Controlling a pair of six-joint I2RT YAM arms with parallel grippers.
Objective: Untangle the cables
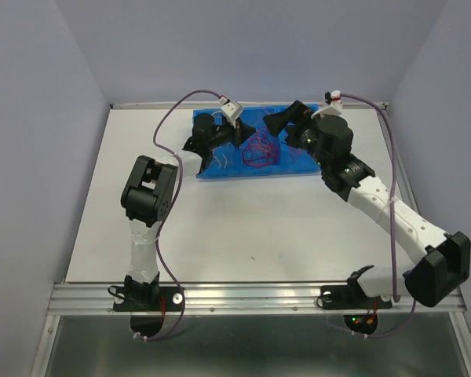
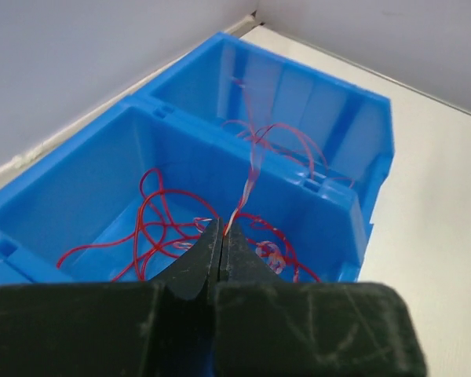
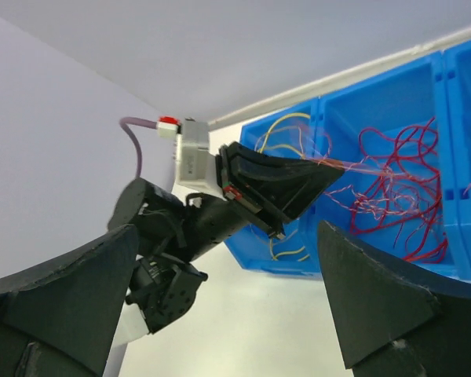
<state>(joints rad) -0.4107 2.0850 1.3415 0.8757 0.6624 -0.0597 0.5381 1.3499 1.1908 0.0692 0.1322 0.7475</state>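
Bare table (image 1: 243, 228) fills the lower frame. Upper middle, against the back wall: blue bin (image 1: 298, 167).

Left gripper (image 2: 222, 232) is over the bin's middle compartment. Jaws are pressed together on one thin pale-pink strand (image 2: 250, 177), which runs straight up-frame from the tips.

Right gripper (image 1: 275, 126) is at the bin's upper right. Fingers are spread wide with nothing between them.

Cables (image 1: 261, 149): a red tangle loose on the middle compartment floor. Yellowish cables (image 3: 276, 135) lie in the next compartment, at centre frame of the right wrist view.
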